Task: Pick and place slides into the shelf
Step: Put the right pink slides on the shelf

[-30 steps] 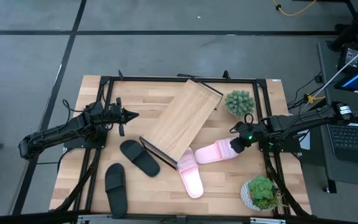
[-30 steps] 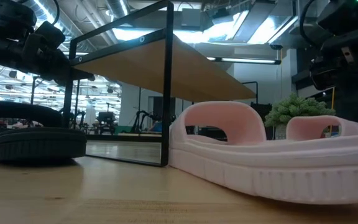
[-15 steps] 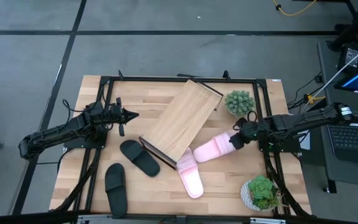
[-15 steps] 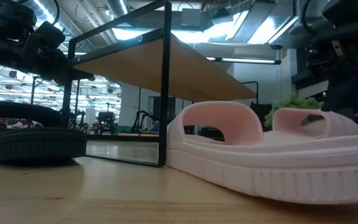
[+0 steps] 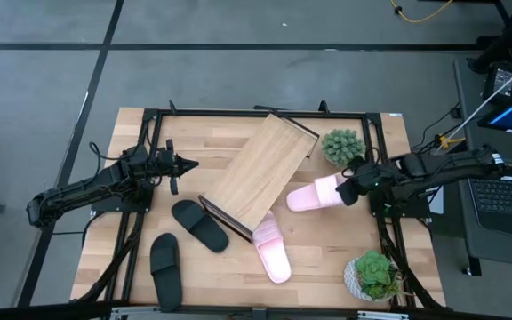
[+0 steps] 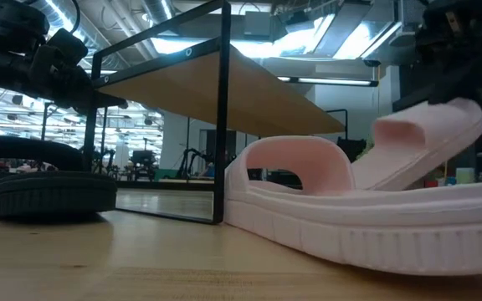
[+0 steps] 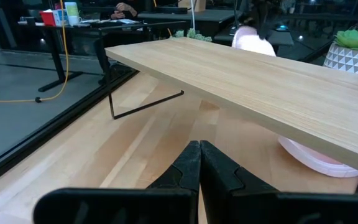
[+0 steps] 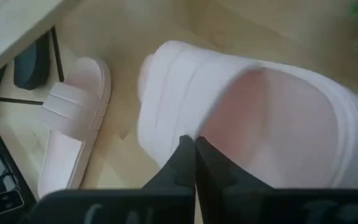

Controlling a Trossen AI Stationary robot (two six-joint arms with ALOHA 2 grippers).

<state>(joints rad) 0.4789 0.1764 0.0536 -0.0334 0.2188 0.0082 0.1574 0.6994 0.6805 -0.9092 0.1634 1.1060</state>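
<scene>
Slides: four slip-ons with one broad strap each, ridged soles. Two pale pink, two black.

Held pink slide: lifted off the table, tilted in the low view with its gripped end raised. It hangs just off the shelf's right long edge, between the shelf and the right arm. The right pincer is clamped on the slide's end nearest the arm. In the right wrist view the dark fingers are pressed together on the rim of the slide, with the strap arch just beyond them.

Second pink slide: flat on the table at the shelf's near corner, strap end just beside the frame. It lies below and apart from the held one.

Black slides: one flat on the table by the shelf's near left corner; the other nearer the front edge, well apart from the shelf.

Shelf: light wood board slanted on a thin black frame, set diagonally mid-table. Nothing lies on the board.

Left pincer: fully closed on nothing, fingers meeting in the left wrist view. It hovers over the table's left part, pointing toward the shelf and well apart from every slide.

Two potted plants stand on the right side: one by the shelf's far end, one near the front corner.
</scene>
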